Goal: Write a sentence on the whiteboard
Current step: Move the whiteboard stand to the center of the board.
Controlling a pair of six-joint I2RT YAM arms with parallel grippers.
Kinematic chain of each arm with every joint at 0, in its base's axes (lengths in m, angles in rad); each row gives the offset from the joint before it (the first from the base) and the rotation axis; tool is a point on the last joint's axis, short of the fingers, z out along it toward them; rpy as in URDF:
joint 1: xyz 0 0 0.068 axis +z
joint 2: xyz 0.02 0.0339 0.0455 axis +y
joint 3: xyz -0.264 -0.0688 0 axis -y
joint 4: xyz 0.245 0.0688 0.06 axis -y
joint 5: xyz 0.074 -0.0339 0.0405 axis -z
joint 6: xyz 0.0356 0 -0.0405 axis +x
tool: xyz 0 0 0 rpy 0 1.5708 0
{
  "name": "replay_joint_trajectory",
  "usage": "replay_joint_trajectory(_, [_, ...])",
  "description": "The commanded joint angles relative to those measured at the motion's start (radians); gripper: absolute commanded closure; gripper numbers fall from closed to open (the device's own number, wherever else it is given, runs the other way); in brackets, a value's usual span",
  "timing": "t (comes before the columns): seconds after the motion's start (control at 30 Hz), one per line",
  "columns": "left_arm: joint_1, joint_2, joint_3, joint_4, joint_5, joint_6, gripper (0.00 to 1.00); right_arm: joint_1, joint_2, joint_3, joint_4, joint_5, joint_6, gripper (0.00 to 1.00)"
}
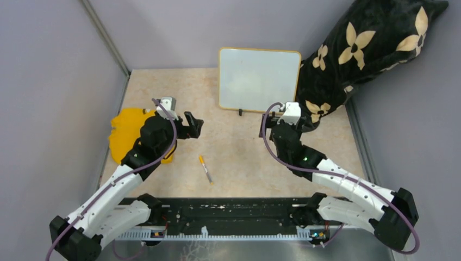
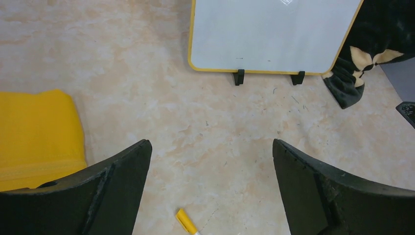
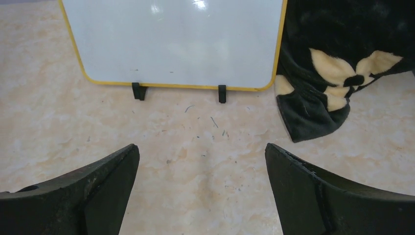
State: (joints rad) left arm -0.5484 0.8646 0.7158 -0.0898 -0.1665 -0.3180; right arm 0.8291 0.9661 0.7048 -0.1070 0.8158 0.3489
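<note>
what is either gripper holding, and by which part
Nothing. The left gripper and right gripper are both open and empty; the marker lies apart from both.

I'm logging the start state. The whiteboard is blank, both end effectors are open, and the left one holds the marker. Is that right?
Not quite. The left end effector holds nothing. The marker lies on the table between the arms, as the top view shows. The rest stands: the whiteboard is blank, and both the left and the right end effector are open.
</note>
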Motion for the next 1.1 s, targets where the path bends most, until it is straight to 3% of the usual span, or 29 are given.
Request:
replay_joint_trajectory(0.0, [-0.004,-0.034,0.013,0.040,0.027,0.028,0.01,0.004,-0.038,-0.001,0.073,-0.085,-0.057,0.01])
replay_joint_trajectory(0.4, [-0.004,-0.091,-0.021,0.080,0.062,0.057,0.01,0.034,-0.017,0.023,0.081,-0.391,-0.054,0.04])
replay_joint_trajectory(0.57, [-0.004,-0.116,-0.044,0.083,0.039,0.065,0.01,0.181,0.153,0.071,0.074,-0.356,-0.024,0.07])
replay_joint_trajectory(0.73, [-0.004,-0.122,-0.048,0.082,0.011,0.061,0.01,0.215,0.311,0.107,0.062,-0.296,0.089,0.11])
replay_joint_trajectory(0.93, [-0.004,-0.124,-0.050,0.083,0.013,0.058,0.01,0.027,0.352,0.068,0.093,-0.310,0.229,0.29])
replay_joint_trajectory(1.07, [-0.004,-0.136,-0.057,0.116,0.040,0.062,0.01,-0.099,0.386,0.037,0.146,-0.288,0.231,0.33])
